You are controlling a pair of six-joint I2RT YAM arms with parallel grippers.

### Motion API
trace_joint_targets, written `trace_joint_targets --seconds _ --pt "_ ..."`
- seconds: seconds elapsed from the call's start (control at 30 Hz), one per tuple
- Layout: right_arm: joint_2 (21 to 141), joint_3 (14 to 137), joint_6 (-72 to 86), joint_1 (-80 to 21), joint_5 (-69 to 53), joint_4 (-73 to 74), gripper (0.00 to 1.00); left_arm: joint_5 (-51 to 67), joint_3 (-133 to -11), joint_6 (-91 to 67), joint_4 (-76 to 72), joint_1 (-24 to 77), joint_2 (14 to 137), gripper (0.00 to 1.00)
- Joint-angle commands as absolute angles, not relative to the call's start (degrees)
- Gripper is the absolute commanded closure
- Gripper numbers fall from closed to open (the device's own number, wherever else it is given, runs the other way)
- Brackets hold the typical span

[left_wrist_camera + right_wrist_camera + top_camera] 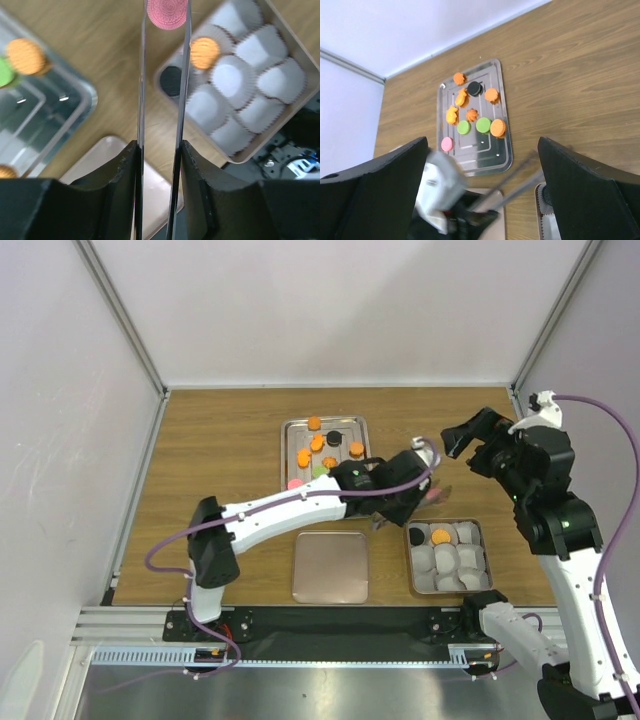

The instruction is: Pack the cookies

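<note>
Several cookies, orange (314, 423), black (333, 439), green (320, 470) and pink (295, 483), lie on a metal tray (292, 435); the right wrist view shows them too (498, 127). My left gripper (432, 498) carries thin tong blades (142, 75) shut on a pink cookie (167, 12), held above the table just beyond the far-left corner of the square box (447, 524). The box holds pale paper cups (232, 75), one with an orange cookie (204, 52) and one with a black cookie (171, 81). My right gripper (468, 448) is open, empty and raised behind the box.
A flat pinkish lid (331, 567) lies on the wooden table left of the box, in front of the tray. The left arm (300, 505) stretches across the middle of the table. White walls enclose the back and sides.
</note>
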State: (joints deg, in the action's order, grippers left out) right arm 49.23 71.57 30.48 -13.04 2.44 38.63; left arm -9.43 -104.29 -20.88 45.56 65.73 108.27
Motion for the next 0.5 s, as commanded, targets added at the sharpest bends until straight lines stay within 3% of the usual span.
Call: trace_joint_targets --seconds 0.0,0.47 --pt "47.2 75.1 32.2 -13.4 7.4 39.8 0.0 -7.1 -109.8 -20.0 42.8 68.4 110.0 0.59" --pt "46.4 76.3 32.9 -13.2 9.1 41.2 0.0 -4.1 -115.4 -19.1 41.3 73.7 117.6 0.59"
